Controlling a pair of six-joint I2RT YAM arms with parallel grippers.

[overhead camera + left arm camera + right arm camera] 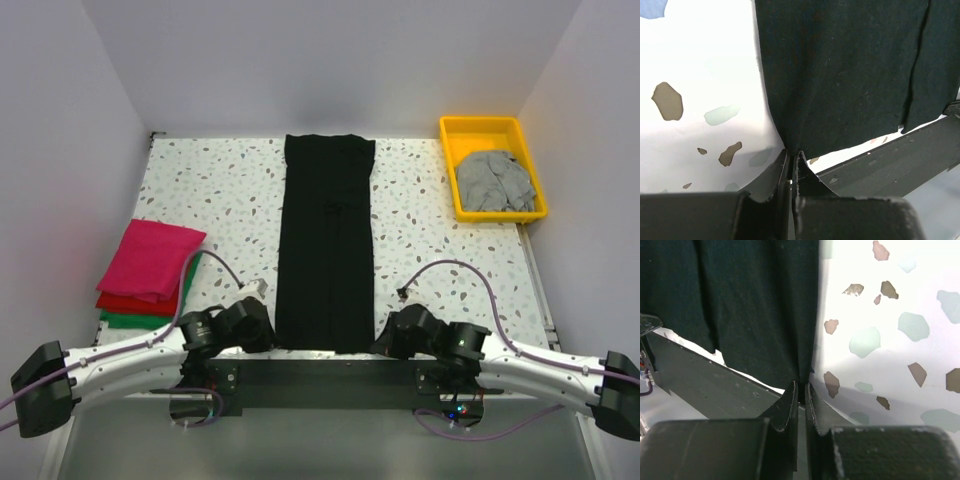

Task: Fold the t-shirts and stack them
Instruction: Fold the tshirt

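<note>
The black t-shirt (327, 240) is laid as a long strip down the middle of the surface (440, 250). Its near corners are clamped by the left gripper (791, 159) and right gripper (801, 389), jaws closed on the cloth, presumably so that the near end can be lifted evenly and folded over.

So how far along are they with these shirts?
Done: the magenta shirt lies folded on the red shirt and green shirt at the left. In hand: the black shirt is a long narrow strip mid-table, with the left gripper and right gripper each pinched shut on a near corner. Left: fold it shorter and stack it, then do the grey shirt bunched in the yellow tray.
</note>
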